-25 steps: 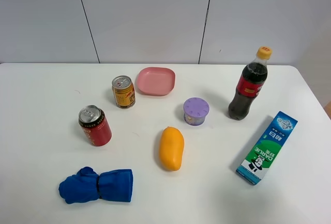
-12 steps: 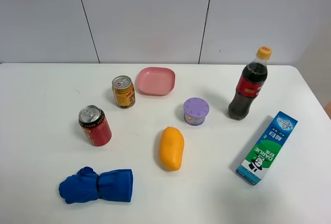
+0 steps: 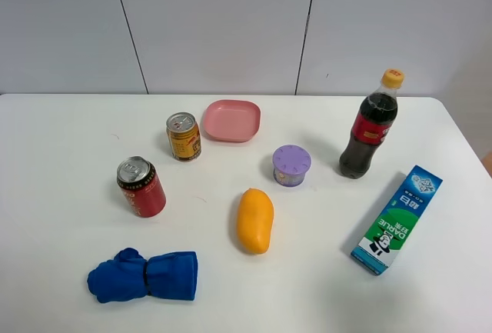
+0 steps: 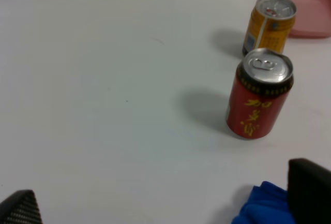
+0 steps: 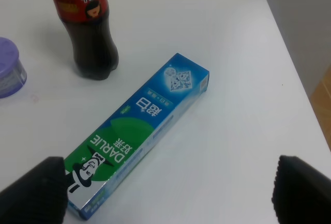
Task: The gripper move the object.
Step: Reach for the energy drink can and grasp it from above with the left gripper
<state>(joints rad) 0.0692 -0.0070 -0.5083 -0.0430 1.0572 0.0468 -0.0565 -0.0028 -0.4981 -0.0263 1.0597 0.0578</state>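
The golden-yellow can (image 3: pixel 184 136) stands upright on the white table (image 3: pixel 61 156), just left of a pink plate (image 3: pixel 231 120). It also shows in the left wrist view (image 4: pixel 269 24), beyond the red can (image 4: pixel 259 93). My left gripper (image 4: pixel 163 203) is open and empty, well short of both cans; only its two black fingertips (image 4: pixel 309 188) show. My right gripper (image 5: pixel 170 193) is open and empty above the table's right side, near a toothpaste box (image 5: pixel 137 131). Neither gripper shows in the exterior high view.
A red can (image 3: pixel 141 187) stands in front-left of the yellow can. A blue cloth (image 3: pixel 144 275), a mango (image 3: pixel 254 220), a purple lidded tub (image 3: pixel 291 165), a cola bottle (image 3: pixel 370 125) and the toothpaste box (image 3: pixel 397 218) lie around the table.
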